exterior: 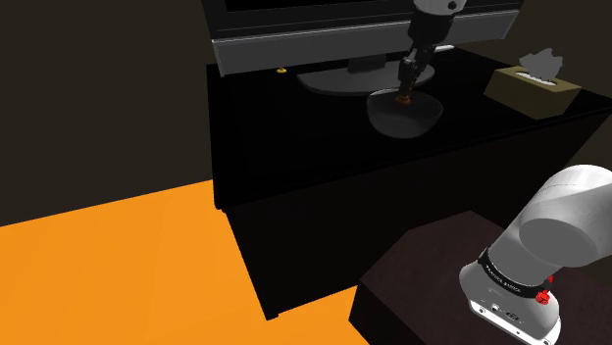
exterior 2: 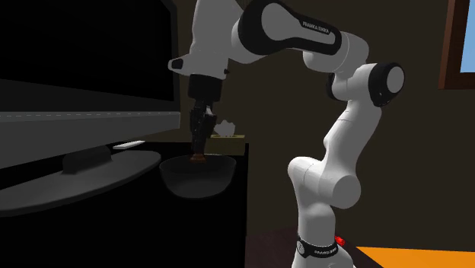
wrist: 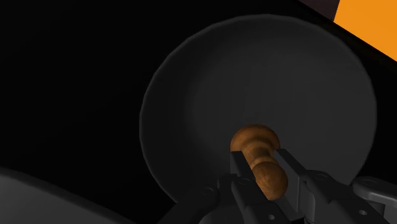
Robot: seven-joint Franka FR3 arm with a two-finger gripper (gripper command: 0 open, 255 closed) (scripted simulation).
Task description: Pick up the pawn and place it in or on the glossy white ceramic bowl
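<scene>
The black two-finger pincer [wrist: 263,163] is narrowed onto a small brown turned wooden pawn [wrist: 259,158], one finger on either side of its rounded upper part. The pawn's wider base points away from the hand. In the shoulder view the pincer [exterior: 405,84] points straight down with the pawn [exterior: 402,99] hanging from its tips.

Directly beneath the pincer lies the round, smooth bowl [wrist: 191,83], which looks dark grey in the dim light. The pawn sits over the bowl's hollow, a little off its centre. In the second exterior view the pawn's [exterior 2: 198,158] base is about level with the rim of the bowl [exterior 2: 196,178]. Whether it touches the inner surface I cannot tell.

Under the bowl [exterior: 403,120] is the flat top of a black cabinet [exterior: 294,147]. Just beyond the pincer stands the grey oval foot [exterior: 338,82] of a flat television [exterior: 324,24]. Further off to one side, a tan tissue box [exterior: 533,88] rests on the same top. Well below and away lies the bright orange floor [exterior: 118,274].

By my judgement the pick and the carry are done. What remains is to lower the pawn a little if needed, open the fingers so it settles inside, and lift the hand clear. A round-based piece may tip or roll once freed, though the bowl's walls should keep it in.
</scene>
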